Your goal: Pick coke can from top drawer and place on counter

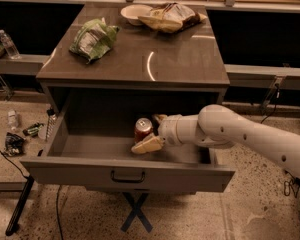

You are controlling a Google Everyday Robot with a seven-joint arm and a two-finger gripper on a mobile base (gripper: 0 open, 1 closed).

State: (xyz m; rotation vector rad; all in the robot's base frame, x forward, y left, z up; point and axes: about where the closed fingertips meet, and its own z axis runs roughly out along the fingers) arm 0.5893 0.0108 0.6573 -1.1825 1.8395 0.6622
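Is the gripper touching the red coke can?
Cannot tell. In the camera view the gripper overlaps the red cylindrical coke can inside the grey drawer, hiding any gap.

Coke can (143, 128) in drawer (90, 146) at end effector (148, 133)

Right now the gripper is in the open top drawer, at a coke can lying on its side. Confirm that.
Not quite: the camera view shows the coke can standing upright, not on its side. The gripper is in the open top drawer, at the can.
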